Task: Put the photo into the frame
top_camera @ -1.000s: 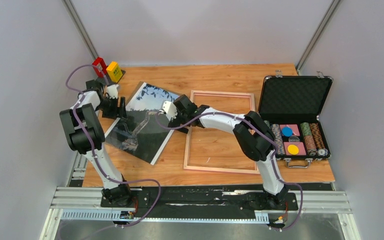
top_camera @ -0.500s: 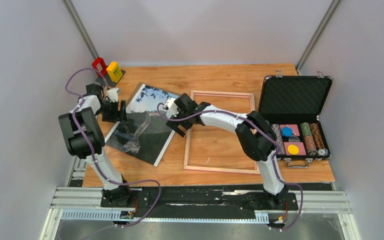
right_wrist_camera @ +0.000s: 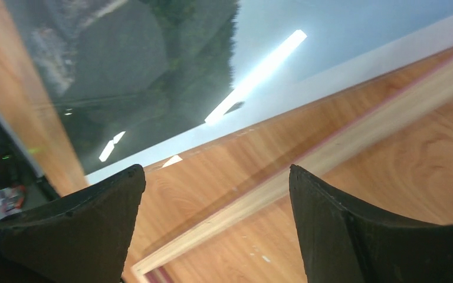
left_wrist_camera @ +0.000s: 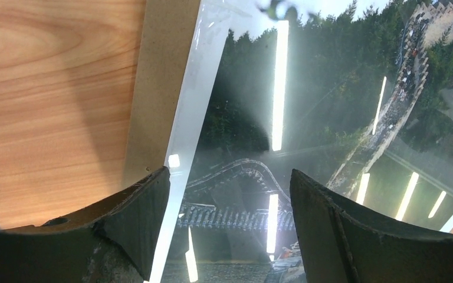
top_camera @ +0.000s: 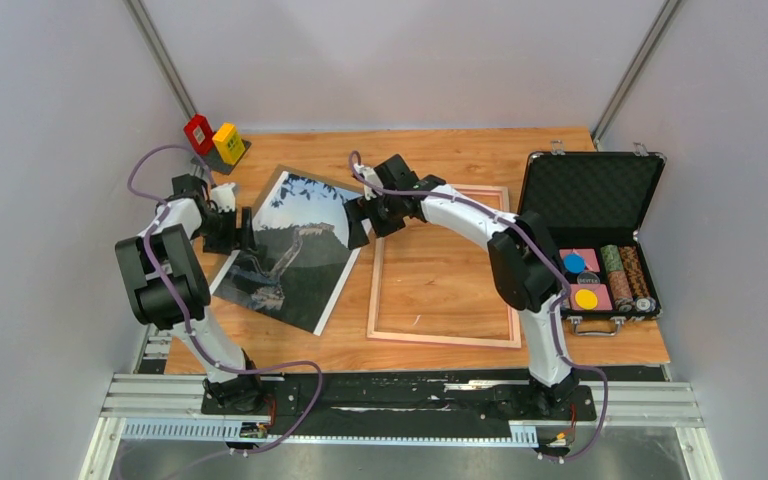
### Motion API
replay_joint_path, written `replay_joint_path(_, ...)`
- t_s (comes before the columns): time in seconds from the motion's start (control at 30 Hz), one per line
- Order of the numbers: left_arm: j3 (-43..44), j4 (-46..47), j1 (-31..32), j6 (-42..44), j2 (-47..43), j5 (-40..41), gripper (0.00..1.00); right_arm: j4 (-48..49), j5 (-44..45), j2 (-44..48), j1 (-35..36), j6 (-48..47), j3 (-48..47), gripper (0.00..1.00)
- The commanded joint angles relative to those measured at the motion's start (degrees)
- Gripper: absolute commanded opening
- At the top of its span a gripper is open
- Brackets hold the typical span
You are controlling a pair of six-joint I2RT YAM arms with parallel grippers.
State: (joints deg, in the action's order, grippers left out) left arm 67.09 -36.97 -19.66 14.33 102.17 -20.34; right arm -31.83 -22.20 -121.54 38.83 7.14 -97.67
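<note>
**Item 1, the photo**. Large print: a wall over dark green hills, pale sky, white border. It lies skewed on the left half of the tabletop, outside the frame, with its right corner just beside the frame's left rail. Ceiling lights glare in strips across its glossy face.

**Item 2, the frame**. Thin-bordered rectangle, flat at the middle of the tabletop. Wood grain shows through its open middle.

**Item 3, my left end effector**. At the photo's left edge, jaws spread wide. In the wrist view, one of the fingers sits outside the white border and the other over the print. I cannot tell whether either touches the paper.

**Item 4, backing board**. A plain brown strip shows along the photo's left border, between it and the bare wood.

**Item 5, my right end effector**. At the photo's right corner, between print and frame, jaws spread wide and gripping nothing. In the wrist view, the white border, a band of tabletop and the frame's light wooden rail run slantwise between my fingers.

**Item 6, black case**. To the right of the frame, lid open and foam-lined, with chips sorted in the lower half.

**Item 7, red box** **and yellow box**. Side by side at the far left corner.
</note>
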Motion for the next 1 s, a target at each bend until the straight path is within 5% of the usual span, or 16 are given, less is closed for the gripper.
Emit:
replay_joint_path(0.0,-0.39,2.19,-0.47,-2.48,-3.2,1.26,0.83,0.12,-10.72,0.96,0.99,9.73,-3.23,0.89)
replay_joint_path(0.37,0.52,2.96,-0.49,-3.76,-3.14,1.9,0.84,4.12,-18.76,-2.07,1.35,23.23,0.56,0.86)
replay_joint_path(0.97,0.48,3.83,-0.47,-4.6,-4.18,1.5,0.84,5.54,-13.2,-5.8,5.62,29.56,5.08,0.86)
